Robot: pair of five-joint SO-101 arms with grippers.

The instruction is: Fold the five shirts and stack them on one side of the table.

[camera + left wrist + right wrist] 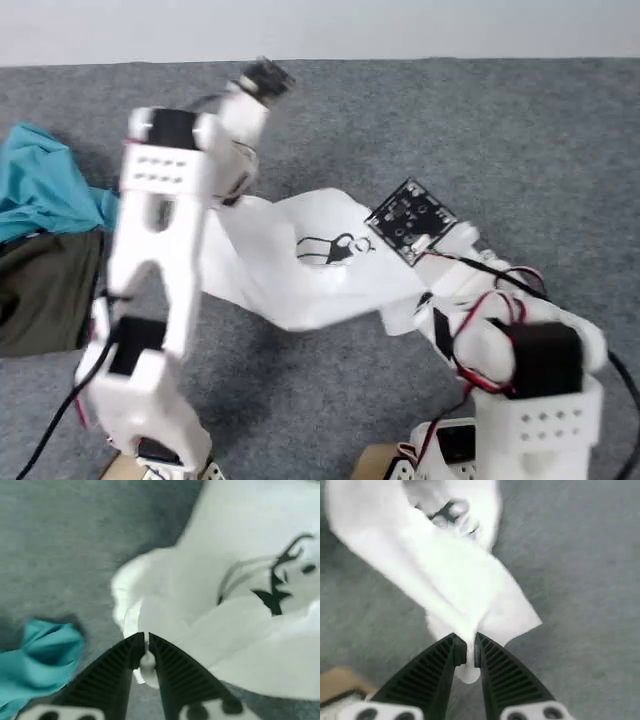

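Observation:
A white shirt with a black line drawing is held up off the grey table, stretched between the two arms. My left gripper is shut on the white shirt, pinching an edge near its left end. My right gripper is shut on the white shirt too, holding a corner at its right end. In the high view the left arm stands over the shirt's left side and the right arm sits at its right. A teal shirt and a dark olive shirt lie at the table's left edge.
The grey carpet-like table top stretches bare behind and to the right of the white shirt. The teal shirt lies close beside the left gripper. A brown base plate shows at the table's front.

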